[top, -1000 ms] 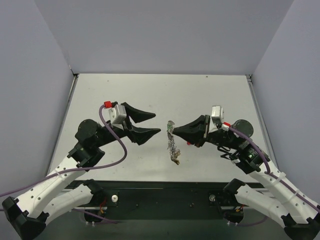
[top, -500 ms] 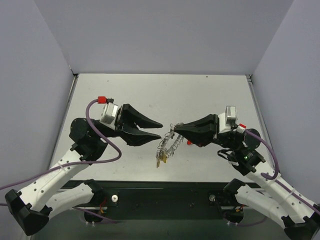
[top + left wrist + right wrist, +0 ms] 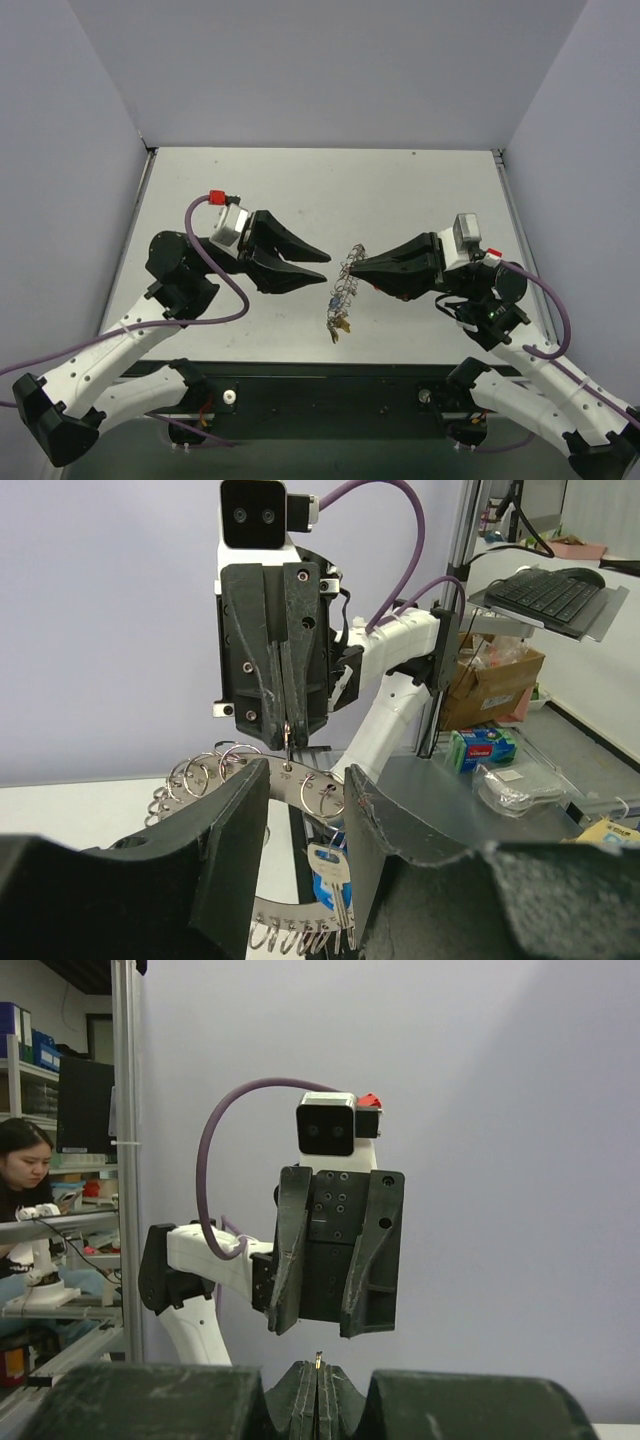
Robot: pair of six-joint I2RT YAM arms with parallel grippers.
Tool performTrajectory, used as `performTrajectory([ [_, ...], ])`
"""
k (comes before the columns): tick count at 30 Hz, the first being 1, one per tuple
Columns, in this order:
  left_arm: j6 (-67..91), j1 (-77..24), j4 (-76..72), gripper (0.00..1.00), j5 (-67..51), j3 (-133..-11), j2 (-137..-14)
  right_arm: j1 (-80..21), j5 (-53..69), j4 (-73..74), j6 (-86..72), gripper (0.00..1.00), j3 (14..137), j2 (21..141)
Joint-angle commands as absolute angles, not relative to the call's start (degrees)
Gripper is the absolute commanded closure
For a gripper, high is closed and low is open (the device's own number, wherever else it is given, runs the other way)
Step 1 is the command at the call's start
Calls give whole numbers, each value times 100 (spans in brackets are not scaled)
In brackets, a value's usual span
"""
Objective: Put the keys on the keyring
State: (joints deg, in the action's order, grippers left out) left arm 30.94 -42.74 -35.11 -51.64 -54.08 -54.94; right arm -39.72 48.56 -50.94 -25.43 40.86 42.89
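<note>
**Left:** my left claw (image 3: 324, 268), fingers apart and empty, has its tips just beside the keyring (image 3: 345, 288). In the top view it does not touch.

**Centre:** the keyring hangs edge-on above the table (image 3: 420, 190), with the keys (image 3: 340, 325) hanging at its side. A blue-headed key (image 3: 328, 878) shows in the left wrist view.

**Right:** my right claw (image 3: 357, 265) is clamped on the keyring's upper rim.

**Risk, as I judge it:** the pinch holds only thin wire. A sideways nudge from the left claw could swing or twist the keyring out of the grip and drop it.
</note>
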Motion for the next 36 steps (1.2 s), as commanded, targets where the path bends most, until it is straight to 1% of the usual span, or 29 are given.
performTrajectory([
  [1, 3041, -4333, -3498, 56, -5045, -5581, -5616, -3973, 4983, -6196, -2672, 100, 4254, 4289],
  [5, 3024, -4394, -3507, 58, -5054, -5651, -5713, -3973, 4931, -6354, -2707, 100, 4210, 4315],
  [17, 2988, -4500, -3568, 58, -5080, -5906, -6003, -3990, 4799, -6697, -2751, 100, 4105, 4447],
  [28, 2831, -4597, -3429, 59, -5001, -5941, -6003, -3999, 4693, -6750, -2654, 100, 4043, 4474],
  [31, 2655, -4632, -3209, 64, -4843, -5959, -5977, -3999, 4676, -6811, -2672, 100, 4025, 4500],
  [33, 2558, -4658, -2981, 72, -4729, -6012, -5959, -3990, 4676, -6855, -2681, 100, 4017, 4509],
  [36, 2382, -4737, -2883, 74, -4588, -6047, -5915, -4017, 4658, -6969, -2725, 100, 3981, 4535],
])
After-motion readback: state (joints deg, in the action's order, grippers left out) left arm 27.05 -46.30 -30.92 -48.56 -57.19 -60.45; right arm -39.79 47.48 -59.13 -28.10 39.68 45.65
